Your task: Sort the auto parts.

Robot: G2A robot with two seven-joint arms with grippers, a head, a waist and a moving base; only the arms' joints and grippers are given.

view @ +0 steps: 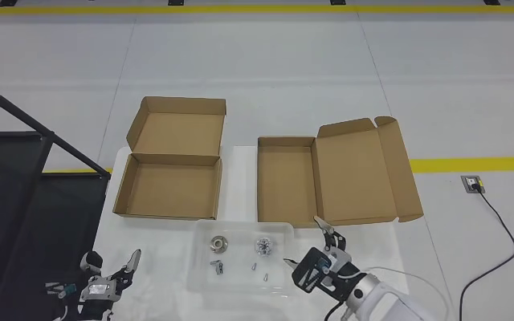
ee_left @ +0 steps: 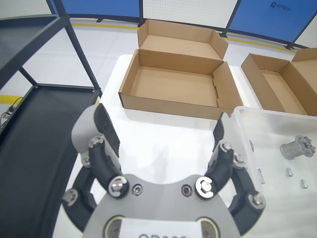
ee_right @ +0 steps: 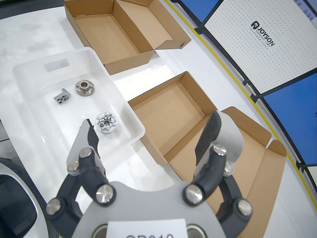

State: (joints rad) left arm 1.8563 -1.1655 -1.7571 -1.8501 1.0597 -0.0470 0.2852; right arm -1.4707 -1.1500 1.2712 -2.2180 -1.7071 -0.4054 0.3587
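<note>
Both sets of fingers were spread, holding nothing: left gripper (ee_left: 161, 117) beside the left wall of the clear tray (view: 241, 226), right gripper (ee_right: 149, 120) beside its right wall. Auto parts (ee_right: 106, 122) lay inside, at the table's (view: 239, 180) near edge; the open left box (view: 169, 188) and right box (view: 285, 180) stood behind.

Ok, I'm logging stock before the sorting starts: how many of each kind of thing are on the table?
Cardboard boxes: 2
Clear tray: 1
Round metal parts: 2
Metal bracket: 1
Small metal pins: 2
Total: 8
</note>
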